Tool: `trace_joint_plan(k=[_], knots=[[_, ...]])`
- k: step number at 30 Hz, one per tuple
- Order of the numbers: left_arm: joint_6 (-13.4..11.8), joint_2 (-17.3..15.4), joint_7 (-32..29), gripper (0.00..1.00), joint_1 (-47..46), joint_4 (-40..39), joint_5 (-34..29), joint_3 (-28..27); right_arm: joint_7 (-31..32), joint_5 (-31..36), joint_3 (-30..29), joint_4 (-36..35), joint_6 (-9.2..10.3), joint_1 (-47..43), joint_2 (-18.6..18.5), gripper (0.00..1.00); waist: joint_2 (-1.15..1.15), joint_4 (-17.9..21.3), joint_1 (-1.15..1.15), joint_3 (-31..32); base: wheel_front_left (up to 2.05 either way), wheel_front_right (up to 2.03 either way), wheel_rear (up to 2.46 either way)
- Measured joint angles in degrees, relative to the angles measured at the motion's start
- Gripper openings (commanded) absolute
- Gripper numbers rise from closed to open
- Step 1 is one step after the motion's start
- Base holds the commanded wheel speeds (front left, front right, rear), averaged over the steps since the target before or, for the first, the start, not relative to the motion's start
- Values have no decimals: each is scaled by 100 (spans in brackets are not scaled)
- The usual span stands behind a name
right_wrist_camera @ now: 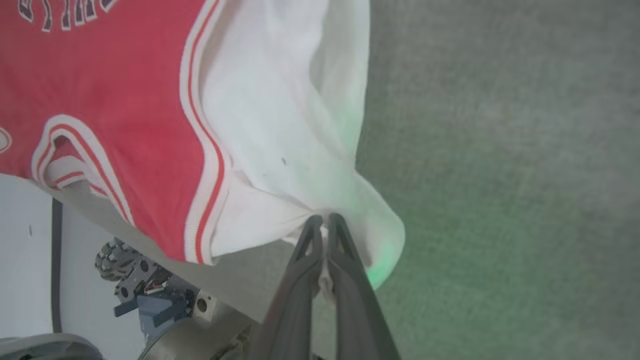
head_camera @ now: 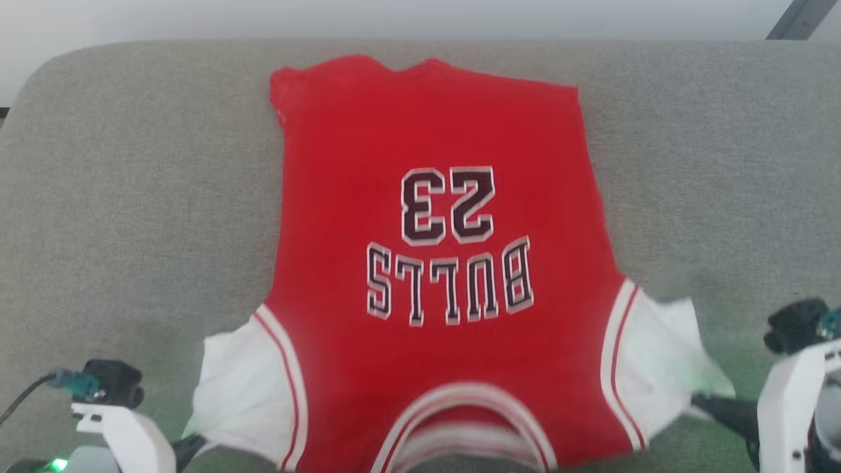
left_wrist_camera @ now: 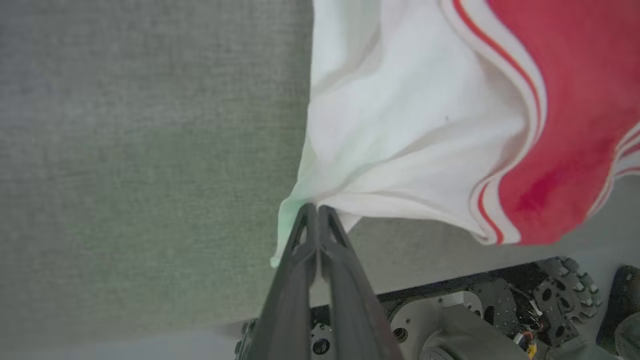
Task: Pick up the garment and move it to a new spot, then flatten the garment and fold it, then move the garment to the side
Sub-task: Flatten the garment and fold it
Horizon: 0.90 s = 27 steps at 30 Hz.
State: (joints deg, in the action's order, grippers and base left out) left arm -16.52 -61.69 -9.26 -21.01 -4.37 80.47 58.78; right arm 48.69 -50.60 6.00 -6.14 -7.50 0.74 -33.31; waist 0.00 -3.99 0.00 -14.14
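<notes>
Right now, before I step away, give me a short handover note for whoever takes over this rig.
Grippers: left gripper fingers shut on one white sleeve of the garment; right gripper shut on the other sleeve.
Garment: spread print-up on the grey cushion, collar nearest the robot.
Done: laid out, mostly flat.
Left: release the sleeves, fold, move it aside.
</notes>
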Motion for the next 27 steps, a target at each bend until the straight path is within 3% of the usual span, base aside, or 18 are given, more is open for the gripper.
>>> trace_joint_plan(k=[4, 15, 17, 18, 19, 27], knots=[[-168, -91, -44, 0, 150, 44, 156, 11, 497, -10, -243, -307, 0, -454, 154, 0, 0, 0, 0, -54, 0, 0, 0], [-136, 92, 36, 0, 250, 175, 219, 7, 916, 269, -490, -517, 0, -856, 644, 0, 0, -10, 0, -212, 0, 0, 0], [-130, 132, 74, 0, 220, 209, 209, 4, 916, 350, -534, -520, 0, -847, 705, 35, 0, -28, 0, -221, 0, 0, 0], [-115, 154, 79, 0, 213, 219, 197, 2, 933, 377, -565, -523, 0, -845, 735, 43, 0, -40, 0, -224, 0, 0, 0], [-115, 154, 79, 0, 213, 219, 197, 2, 933, 377, -565, -523, 0, -845, 735, 100, 0, -40, 0, -224, 0, 0, 0], [-42, 283, 201, 0, 191, 186, 123, -21, 822, 649, -1058, -1150, 0, -542, 1123, 100, 0, -151, 0, -241, 0, 0, 0]])
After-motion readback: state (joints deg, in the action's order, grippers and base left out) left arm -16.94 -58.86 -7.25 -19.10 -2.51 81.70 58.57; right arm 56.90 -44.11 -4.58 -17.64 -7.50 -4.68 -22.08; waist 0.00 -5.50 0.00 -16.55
